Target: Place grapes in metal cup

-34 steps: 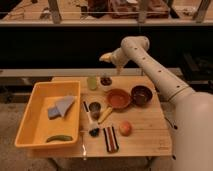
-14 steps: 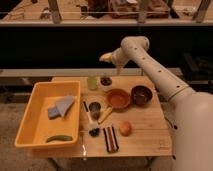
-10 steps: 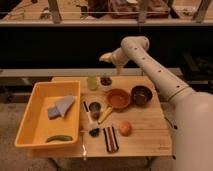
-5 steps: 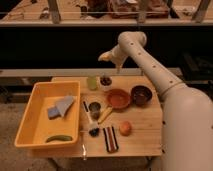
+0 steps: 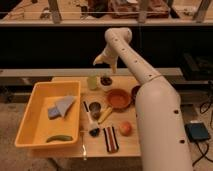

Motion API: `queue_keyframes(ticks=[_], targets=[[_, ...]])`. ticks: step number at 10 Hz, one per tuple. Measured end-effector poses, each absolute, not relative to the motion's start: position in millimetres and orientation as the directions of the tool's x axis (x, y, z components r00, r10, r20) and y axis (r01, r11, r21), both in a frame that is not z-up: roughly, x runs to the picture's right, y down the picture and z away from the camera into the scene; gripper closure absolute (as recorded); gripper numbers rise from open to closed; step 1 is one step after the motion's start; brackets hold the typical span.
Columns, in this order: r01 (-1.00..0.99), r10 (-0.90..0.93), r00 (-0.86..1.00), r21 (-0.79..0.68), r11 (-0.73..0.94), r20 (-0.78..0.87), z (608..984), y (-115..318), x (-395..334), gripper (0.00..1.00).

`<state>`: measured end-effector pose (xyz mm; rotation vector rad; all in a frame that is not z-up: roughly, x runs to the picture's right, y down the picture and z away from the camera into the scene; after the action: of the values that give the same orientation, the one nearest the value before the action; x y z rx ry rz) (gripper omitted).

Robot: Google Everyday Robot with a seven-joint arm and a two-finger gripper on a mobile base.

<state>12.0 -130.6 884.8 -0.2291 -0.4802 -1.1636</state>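
Observation:
The grapes point(image 5: 106, 80), a small dark bunch, sit at the back of the wooden table point(image 5: 95, 150), just right of a pale green cup point(image 5: 92, 82). The metal cup point(image 5: 94, 108), small, grey and dark inside, stands upright near the table's middle, in front of the green cup. My gripper point(image 5: 100, 60) hangs in the air above and slightly left of the grapes, apart from them and holding nothing. My arm point(image 5: 145, 90) slants down across the right side of the table.
A yellow bin point(image 5: 30, 120) on the left holds grey cloths and a green pod. An orange bowl point(image 5: 119, 99) is right of the metal cup, a dark bowl point(image 5: 135, 91) partly behind my arm. An orange-red fruit point(image 5: 125, 128), a striped dark packet point(image 5: 110, 139) and a dark lump with pale handle point(image 5: 95, 130) lie in front.
My arm has swung left and now covers more of the table's right side. The gripper has shifted slightly left and down above the grapes. Objects on the table have not moved.

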Motion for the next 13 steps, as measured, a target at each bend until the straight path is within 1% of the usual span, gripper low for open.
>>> queue_keyframes(ticks=[3, 6, 7, 8, 10, 13], targets=[[0.921, -0.826, 0.329, 0.040, 0.389, 0.457, 889.4, -116.3, 26.7, 0.22], [0.933, -0.876, 0.322, 0.040, 0.359, 0.359, 899.2, -106.6, 20.6, 0.22], [0.938, -0.907, 0.318, 0.045, 0.343, 0.276, 908.7, -105.3, 20.5, 0.22], [0.944, -0.920, 0.308, 0.047, 0.328, 0.243, 913.1, -106.0, 20.5, 0.22], [0.960, -0.940, 0.260, 0.051, 0.277, 0.219, 920.9, -109.2, 9.3, 0.22], [0.970, -0.954, 0.228, 0.039, 0.240, 0.197, 925.9, -116.5, 11.4, 0.22]])
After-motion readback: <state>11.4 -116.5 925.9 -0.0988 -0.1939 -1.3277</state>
